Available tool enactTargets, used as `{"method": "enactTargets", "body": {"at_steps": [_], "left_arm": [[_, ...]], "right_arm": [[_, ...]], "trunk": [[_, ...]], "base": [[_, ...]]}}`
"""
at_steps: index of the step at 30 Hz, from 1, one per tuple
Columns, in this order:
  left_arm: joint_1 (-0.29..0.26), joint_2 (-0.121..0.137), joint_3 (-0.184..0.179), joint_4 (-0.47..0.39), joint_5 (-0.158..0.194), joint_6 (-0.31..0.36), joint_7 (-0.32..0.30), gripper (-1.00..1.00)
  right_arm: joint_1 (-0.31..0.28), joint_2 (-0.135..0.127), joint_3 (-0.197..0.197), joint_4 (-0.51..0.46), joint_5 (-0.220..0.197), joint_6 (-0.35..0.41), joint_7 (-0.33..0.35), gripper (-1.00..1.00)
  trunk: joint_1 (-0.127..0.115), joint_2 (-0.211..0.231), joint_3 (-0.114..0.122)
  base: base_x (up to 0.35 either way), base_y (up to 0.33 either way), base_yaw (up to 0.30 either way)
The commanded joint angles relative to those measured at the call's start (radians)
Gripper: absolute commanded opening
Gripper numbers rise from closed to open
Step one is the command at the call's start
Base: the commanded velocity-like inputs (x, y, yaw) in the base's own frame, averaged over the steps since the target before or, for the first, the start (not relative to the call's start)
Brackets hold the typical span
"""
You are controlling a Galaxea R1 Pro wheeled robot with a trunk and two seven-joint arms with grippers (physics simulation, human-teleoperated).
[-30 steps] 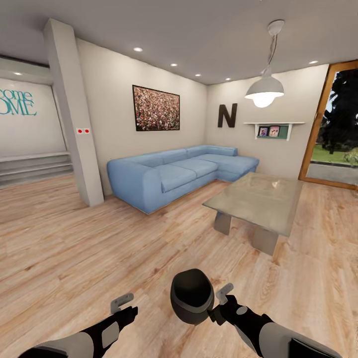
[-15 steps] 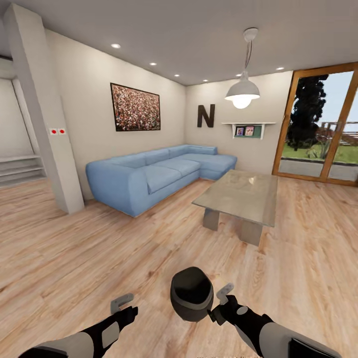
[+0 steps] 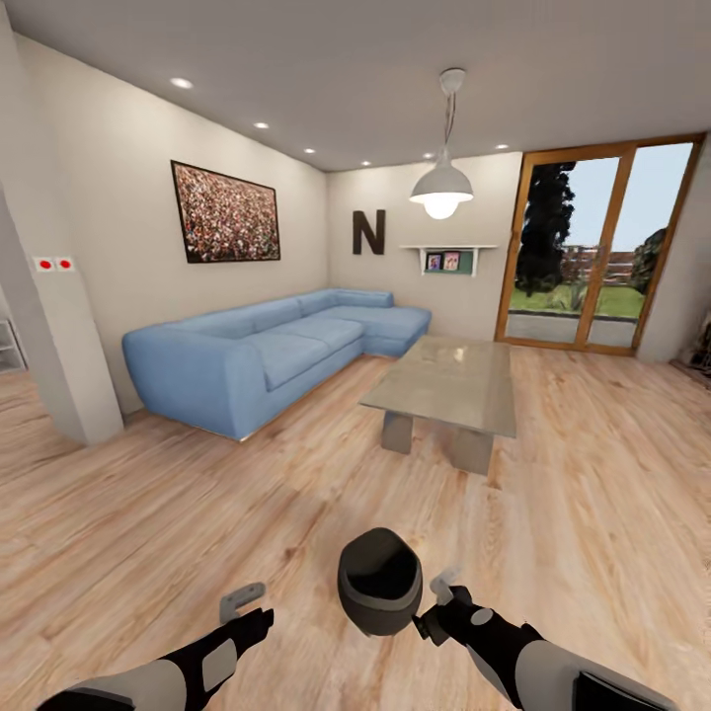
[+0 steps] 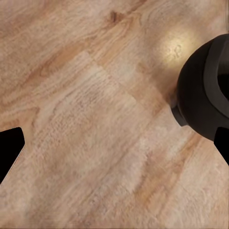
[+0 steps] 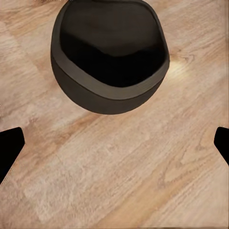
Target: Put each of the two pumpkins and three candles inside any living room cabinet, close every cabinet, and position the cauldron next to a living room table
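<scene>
Cauldron [image 3: 380, 581], glossy black and round, hangs low in the head view between the two arms, above the wooden floor [image 3: 197, 513]. Its wide mouth tips toward the camera, so the dark inside shows and the bulging belly faces away and down. It is about as wide as it is tall, with no clear long axis. In the right wrist view the cauldron [image 5: 110, 52] shows its open mouth and thick rim over the floor planks [image 5: 119, 181].

The right gripper [image 3: 441, 594] sits just beside the cauldron's right side, a pale finger raised by the rim. Its dark fingertips [image 5: 10, 143] stand at the far edges of the right wrist view, so the jaws look spread wide, and I cannot tell whether they touch the pot. The left gripper [image 3: 244, 604] is well apart from the cauldron, over bare floor, jaws apart and holding nothing. In the left wrist view the cauldron [image 4: 205, 90] shows at one side.

Farther off stands the desk [image 3: 449, 380], a low coffee table with a glossy grey-beige top, well apart from the cauldron. A blue corner sofa [image 3: 267, 351] lines the wall, a pendant lamp [image 3: 440, 188] hangs above, and a glazed door [image 3: 592, 247] opens to the garden.
</scene>
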Motion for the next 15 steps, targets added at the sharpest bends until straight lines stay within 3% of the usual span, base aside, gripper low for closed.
{"method": "enactTargets", "body": {"at_steps": [1, 15], "left_arm": [[-0.001, 0.0, -0.008, 0.003, 0.007, -0.006, 0.001, 1.0], [-0.001, 0.0, -0.008, 0.004, 0.007, -0.006, 0.001, 1.0]], "right_arm": [[-0.001, 0.001, 0.007, 0.003, -0.011, -0.003, 0.006, 1.0], [-0.001, 0.001, 0.006, 0.003, -0.012, -0.005, 0.006, 1.0]], "trunk": [[0.0, -0.001, 0.0], [0.0, -0.001, 0.013]], "base": [[0.0, 0.342, -0.272], [0.014, 0.342, -0.267]]}}
